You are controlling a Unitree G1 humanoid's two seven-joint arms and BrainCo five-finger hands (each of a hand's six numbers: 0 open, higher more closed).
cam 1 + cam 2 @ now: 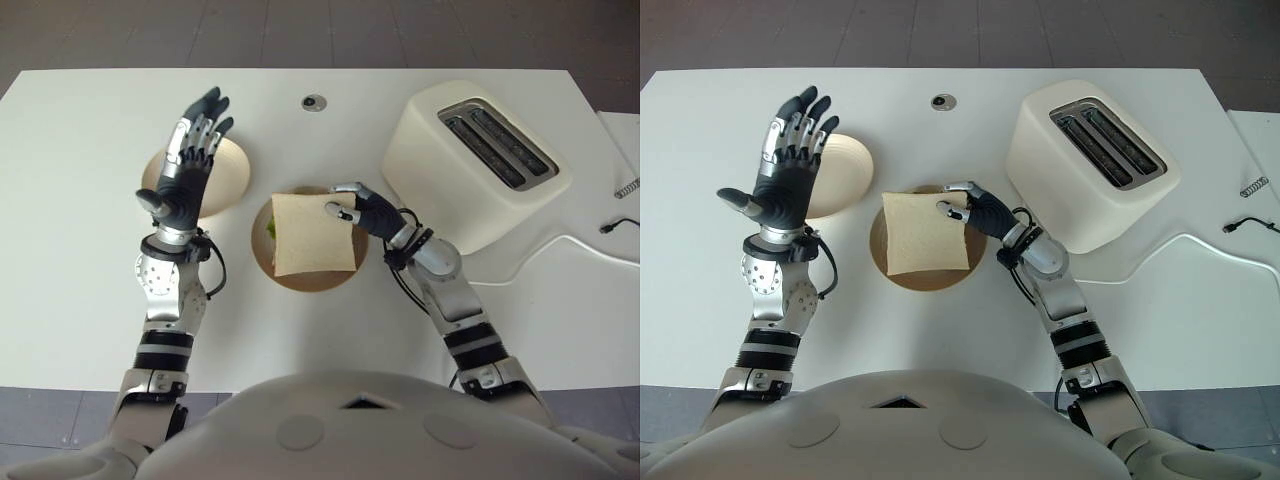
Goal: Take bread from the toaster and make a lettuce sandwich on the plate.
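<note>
Above table (80,300): raised bread (312,235), pinched by right hand (365,208), square over lettuce (270,229) on plate (260,252); left hand (188,165) spread.

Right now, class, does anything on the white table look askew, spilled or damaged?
Nothing stands out. The square pale bread slice is held above the round brown plate, a sliver of green lettuce peeking out at its left edge, the right hand at its right corner. No spills.

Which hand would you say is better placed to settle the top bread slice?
Right: the right hand holds the bread slice above the plate; the left hand is raised, open, away.
</note>
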